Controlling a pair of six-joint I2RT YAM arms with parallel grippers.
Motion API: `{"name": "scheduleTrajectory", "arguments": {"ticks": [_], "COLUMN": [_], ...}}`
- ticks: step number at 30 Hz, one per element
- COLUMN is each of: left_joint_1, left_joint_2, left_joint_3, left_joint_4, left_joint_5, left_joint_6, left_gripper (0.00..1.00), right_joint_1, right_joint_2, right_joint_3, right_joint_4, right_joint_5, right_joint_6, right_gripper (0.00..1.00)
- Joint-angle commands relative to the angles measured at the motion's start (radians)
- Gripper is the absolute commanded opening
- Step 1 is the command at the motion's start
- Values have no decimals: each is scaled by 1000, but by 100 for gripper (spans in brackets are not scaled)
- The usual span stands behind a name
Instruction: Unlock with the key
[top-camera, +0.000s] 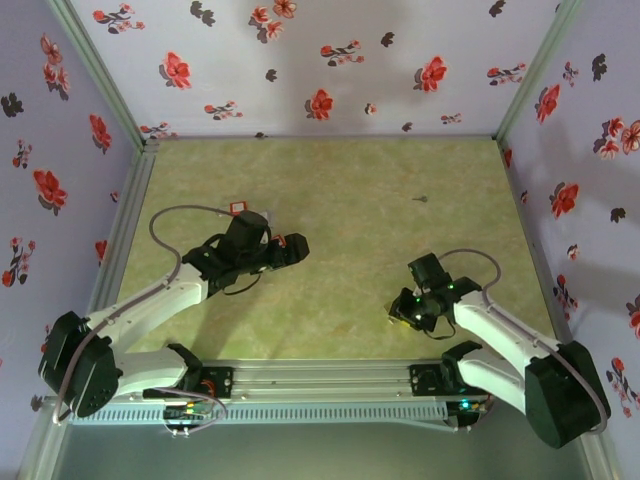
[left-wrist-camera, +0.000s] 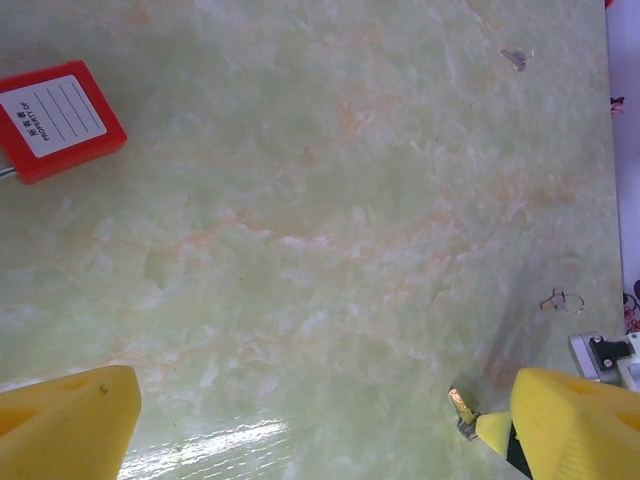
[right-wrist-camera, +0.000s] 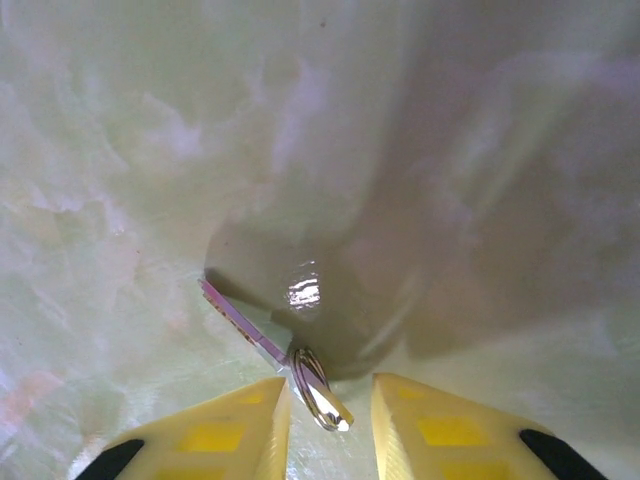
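Right tool (right-wrist-camera: 332, 410) straddling key (right-wrist-camera: 245, 322) | left tool (left-wrist-camera: 320, 410) agape | 1 key, 2 padlocks (left-wrist-camera: 60, 120)

The top camera looks down from above the near edge over the whole table (top-camera: 380, 260). The left wrist camera hangs close above its left side, sharing one lock (left-wrist-camera: 60, 118). The right wrist camera sits very close at near right.

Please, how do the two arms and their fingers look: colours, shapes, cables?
The left arm and right arm have white links and bulky black joints. A grey cable loops along each. The fingers are yellow blocks with black bases.
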Motion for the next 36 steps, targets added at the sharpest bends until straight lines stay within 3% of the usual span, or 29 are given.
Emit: {"name": "scheduleTrajectory", "arguments": {"ticks": [1,12,24,30,36], "left_joint_1": [-7,-9,-35,-36,-37], "left_joint_2": [11,27,135,164,206], "left_joint_3": [-17,-11,93,153,207], "left_joint_4": [21,36,126,165,236], "left_joint_5": [18,29,108,147,187], "left_joint_6": [-23,-30,-155,-304,-552], "left_gripper": [95,91,88,87,87], "right_joint_1": [17,40,46,47,46], "right_joint_2": [12,34,-4,-29,21], "right_joint_3": [-10,7,144,260,407], "right_joint_4": [8,-6,-51,-8,155], "right_joint_5": [-6,-17,-54,-67,-75], "right_joint_6": [8,-24,-92,-73,-16], "right_gripper": [24,0,0,0,0]}}
